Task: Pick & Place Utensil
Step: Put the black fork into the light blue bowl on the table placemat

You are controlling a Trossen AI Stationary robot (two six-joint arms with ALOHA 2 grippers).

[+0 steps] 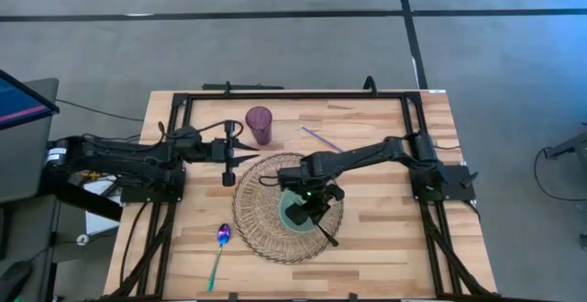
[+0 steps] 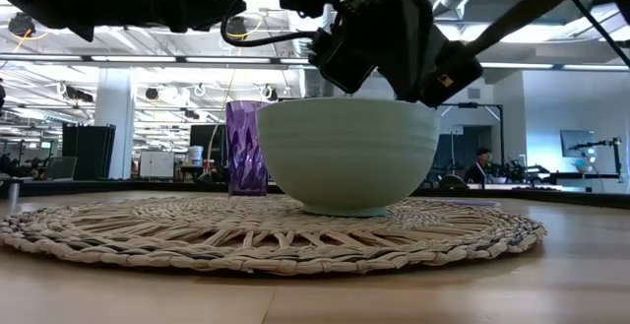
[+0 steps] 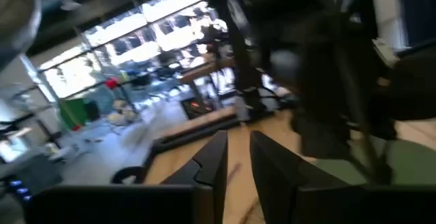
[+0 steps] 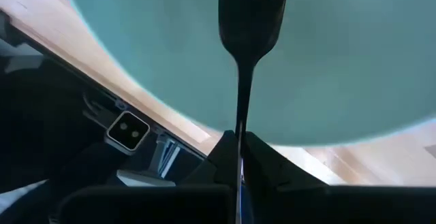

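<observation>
My right gripper (image 1: 310, 203) hangs over the pale green bowl (image 1: 293, 214), shut on a black fork (image 4: 251, 20). The right wrist view shows the fork's tines over the bowl's inside (image 4: 136, 47). The bowl (image 2: 345, 157) stands on a round woven placemat (image 1: 261, 221). A spoon (image 1: 220, 244) with a purple bowl and teal handle lies on the table at the near left. My left gripper (image 1: 246, 152) waits by the purple cup (image 1: 259, 124), fingers a narrow gap apart, holding nothing. My right gripper pinches the fork's handle (image 4: 240, 118) between its two fingers (image 4: 269, 159), which come from above, slanting down toward the bowl. The tines point down into the bowl, and the handle's free end (image 1: 332, 240) sticks out behind the gripper. I cannot tell whether the tines touch the bowl.
The purple cup (image 2: 246, 147) stands upright beyond the placemat (image 2: 246, 235). A thin purple stick (image 1: 321, 139) lies on the table's far side. A black frame (image 1: 293, 94) runs along the table's far edge and sides. Bare wood shows right of the placemat.
</observation>
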